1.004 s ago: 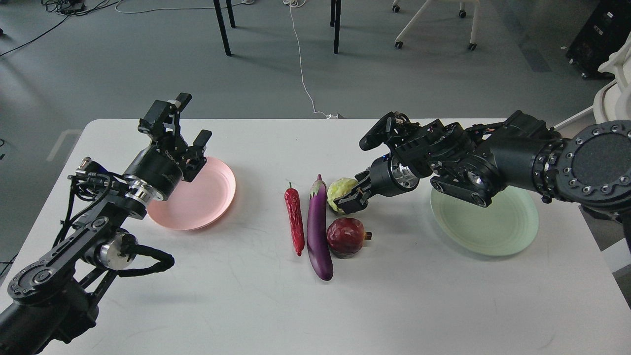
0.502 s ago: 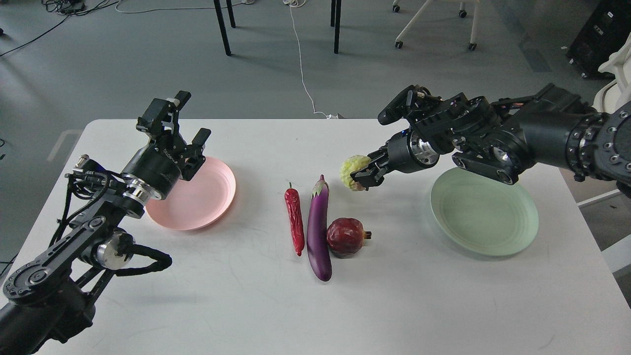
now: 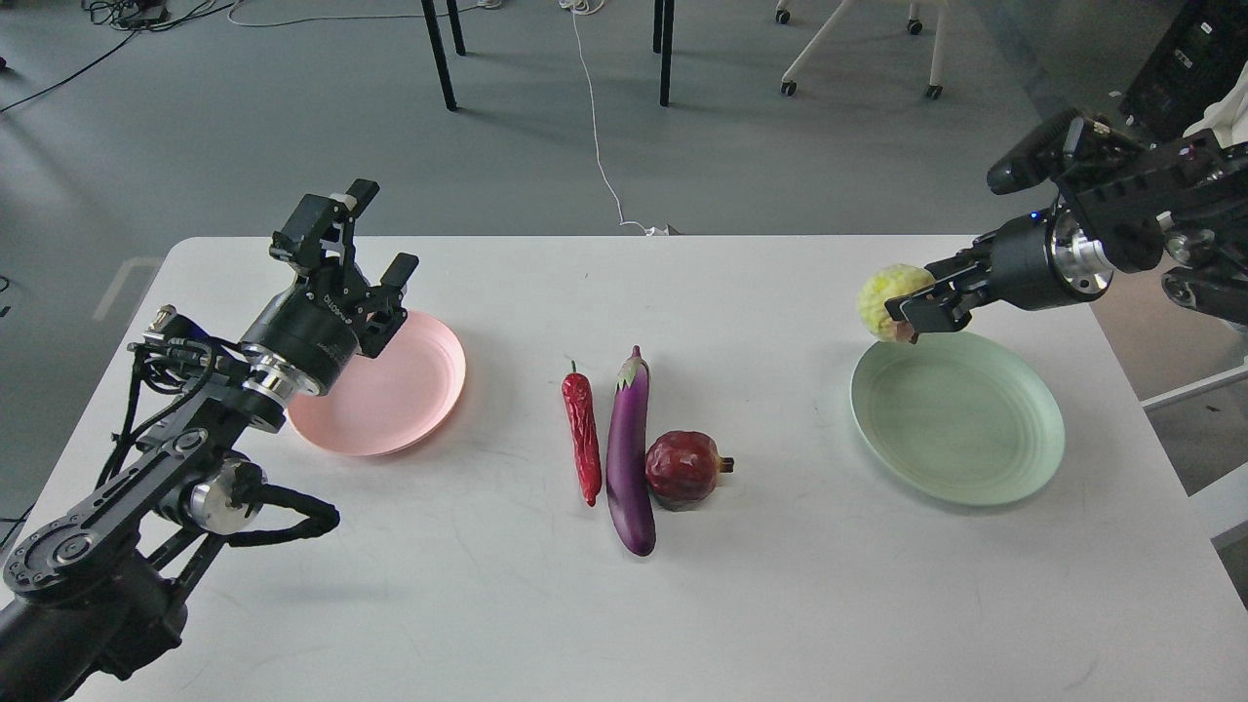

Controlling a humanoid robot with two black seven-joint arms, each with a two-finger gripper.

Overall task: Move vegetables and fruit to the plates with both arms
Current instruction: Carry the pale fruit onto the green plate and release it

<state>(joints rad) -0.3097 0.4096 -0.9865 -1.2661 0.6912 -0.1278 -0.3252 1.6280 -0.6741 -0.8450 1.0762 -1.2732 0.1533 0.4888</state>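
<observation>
— Where is the yellow-green fruit [image 3: 892, 295] sitting?

— It is hanging in the air just above the far left rim of the pale green plate [image 3: 960, 421], clear of the white table [image 3: 487, 604]. The right gripper [image 3: 916, 314] is clamping it from the right side, its fingers pressing against the fruit's lower half, so the fruit's right flank is being covered.

— And the rest of that arm?

— It is running off the right edge, so only the wrist and a bit of forearm are showing.

— What about the left gripper [image 3: 370, 234]?

— It is hovering over the far left rim of the pink plate [image 3: 405, 400], fingers spread wide apart and holding nothing. The arm is hiding that plate's left edge.

— The other produce?

— The red chili pepper [image 3: 584, 434], the eggplant [image 3: 630, 452] and the pomegranate [image 3: 684, 469] are lying side by side mid-table, the pomegranate touching the eggplant. Whether chili and eggplant are touching is hard to make out.
</observation>
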